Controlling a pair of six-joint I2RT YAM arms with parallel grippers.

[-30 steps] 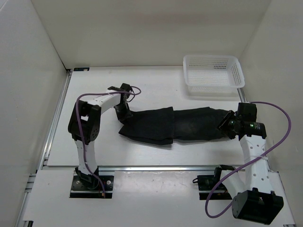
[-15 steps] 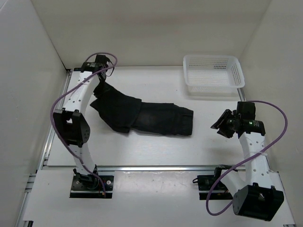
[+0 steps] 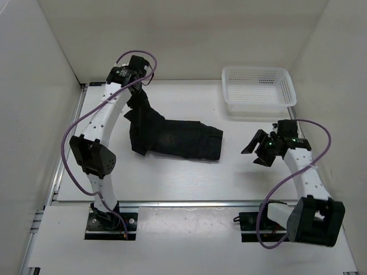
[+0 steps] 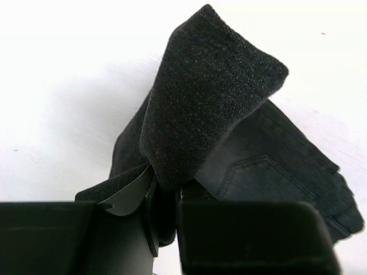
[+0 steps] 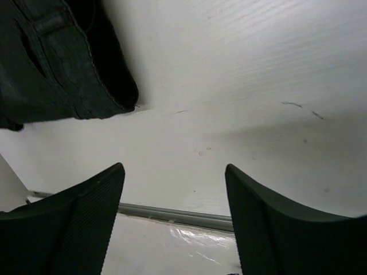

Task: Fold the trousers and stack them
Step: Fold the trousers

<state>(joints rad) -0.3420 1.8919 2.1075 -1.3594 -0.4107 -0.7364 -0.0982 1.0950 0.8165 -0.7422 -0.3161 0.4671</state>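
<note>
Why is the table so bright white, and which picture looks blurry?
Left wrist view: the table is washed out, and the close-up trousers look grainy. Right wrist view: the near fingers are dark and soft-edged. Top view: sharp, evenly lit.

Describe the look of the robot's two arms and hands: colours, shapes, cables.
The left arm and right arm have white perforated links, black joints and looping purple cables. The left hand and right hand are black; the right's pads are ribbed.

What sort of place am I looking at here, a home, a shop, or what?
Probably a robot lab test cell: left arm and right arm bolted to a white table, plain white panels boxing it in, only trousers and a basket as props.
</note>
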